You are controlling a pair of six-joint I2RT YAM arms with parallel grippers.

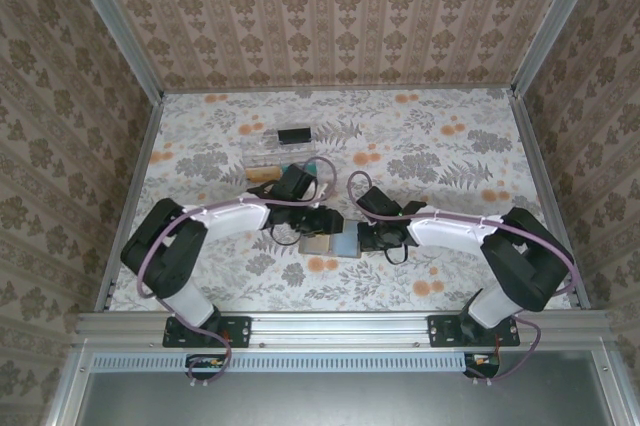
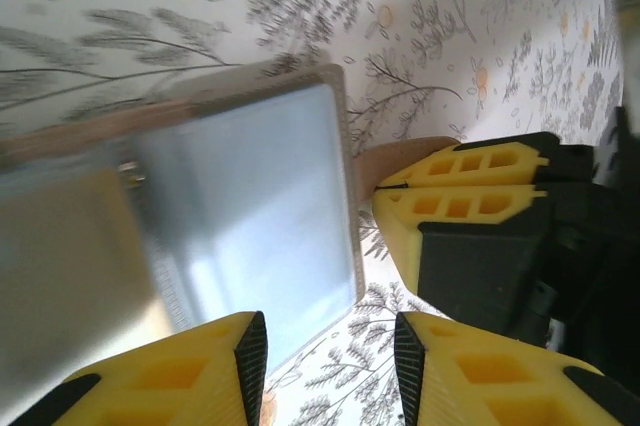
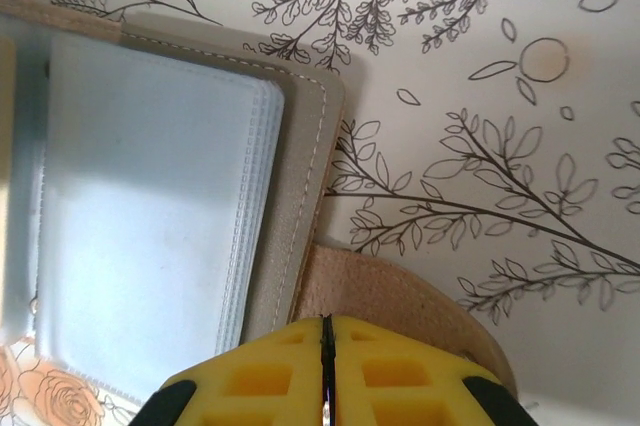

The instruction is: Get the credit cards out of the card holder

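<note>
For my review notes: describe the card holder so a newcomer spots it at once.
On the floral table, between the left arm and right arm, the card holder lies open. Grey-blue pockets in a taupe stitched border set it apart from the clear tray behind.

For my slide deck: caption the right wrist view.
Shut right end effector at the tan flap of the open card holder, on a flowered table.

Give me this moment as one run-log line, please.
taupe bifold card holder: open, flat; left hand: open at its edge; right hand: shut by tan tab
</note>
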